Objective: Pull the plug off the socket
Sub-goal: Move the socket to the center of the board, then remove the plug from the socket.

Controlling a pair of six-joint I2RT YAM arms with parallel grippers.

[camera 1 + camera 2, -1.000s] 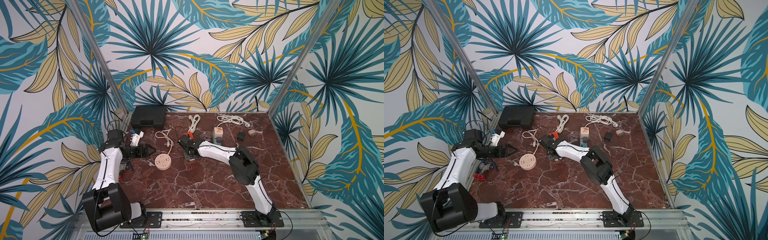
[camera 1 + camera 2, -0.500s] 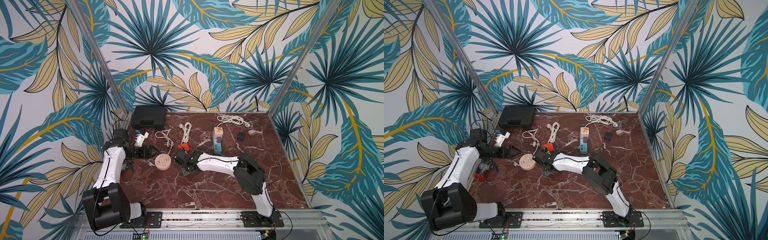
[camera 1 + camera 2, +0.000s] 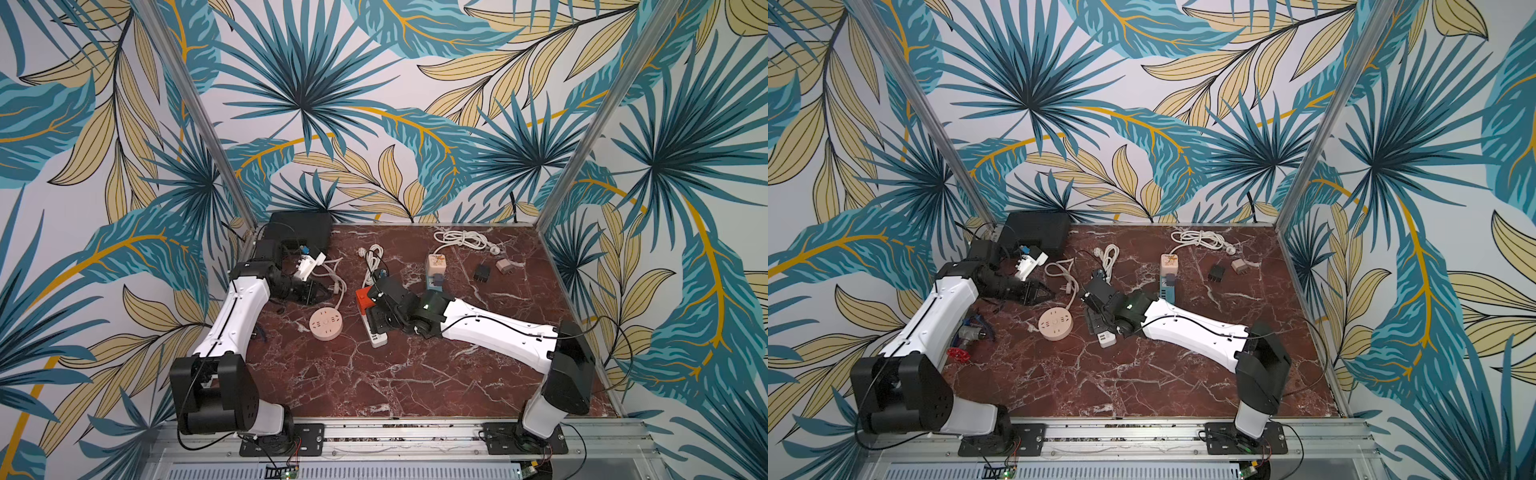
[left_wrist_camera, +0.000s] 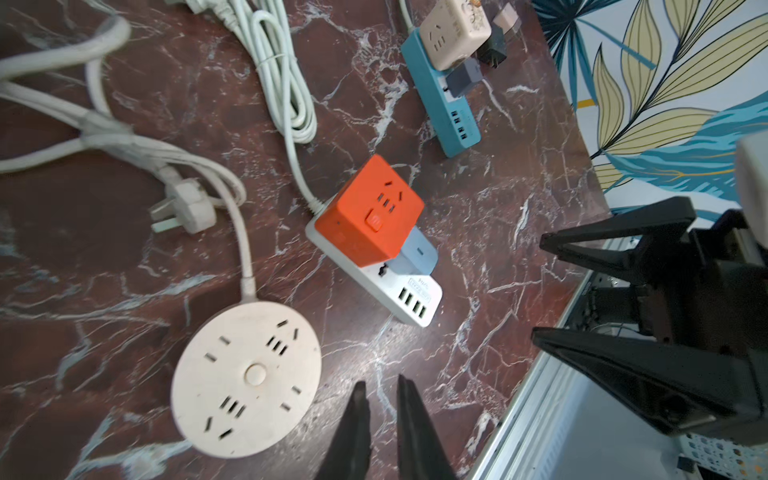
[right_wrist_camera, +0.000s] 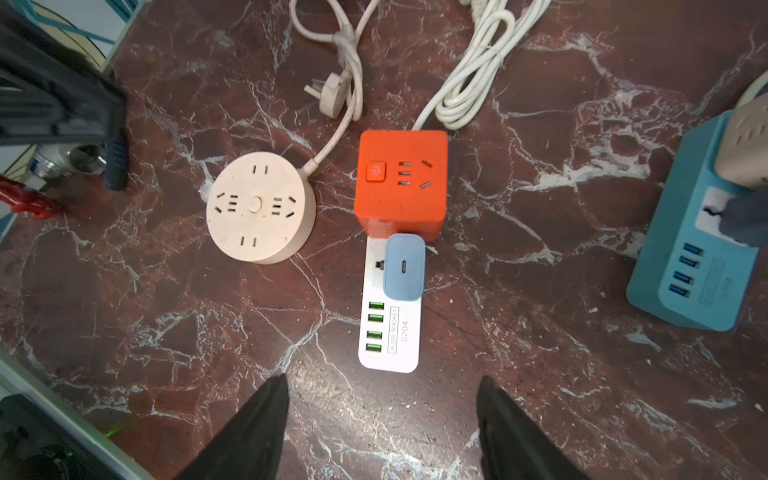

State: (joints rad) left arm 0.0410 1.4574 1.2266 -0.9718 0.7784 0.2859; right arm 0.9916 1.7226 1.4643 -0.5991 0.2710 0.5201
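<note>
The socket is a white power strip (image 5: 390, 336) with green USB ports, lying flat mid-table. An orange cube adapter (image 5: 401, 183) and a blue-grey plug (image 5: 403, 266) sit plugged into it, side by side. My right gripper (image 5: 382, 386) hovers open just past the strip's USB end, holding nothing; in a top view the right gripper (image 3: 376, 320) covers part of the strip (image 3: 377, 340). My left gripper (image 4: 380, 386) is shut and empty above bare marble beside the round beige socket (image 4: 245, 374). In a top view the left gripper (image 3: 328, 293) is left of the orange cube (image 3: 362, 300).
A blue power strip (image 3: 434, 286) with a beige cube stands behind the right arm. A black case (image 3: 299, 226), a coiled white cable (image 3: 461, 239), two loose adapters (image 3: 481, 272) and a beige cord with its plug (image 4: 187, 208) lie around. A red-handled valve (image 3: 959, 353) sits at the left edge.
The white strip with its orange cube has come forward with my right gripper, which has since opened off it. My left gripper has gone from open to shut and shifted slightly right.
</note>
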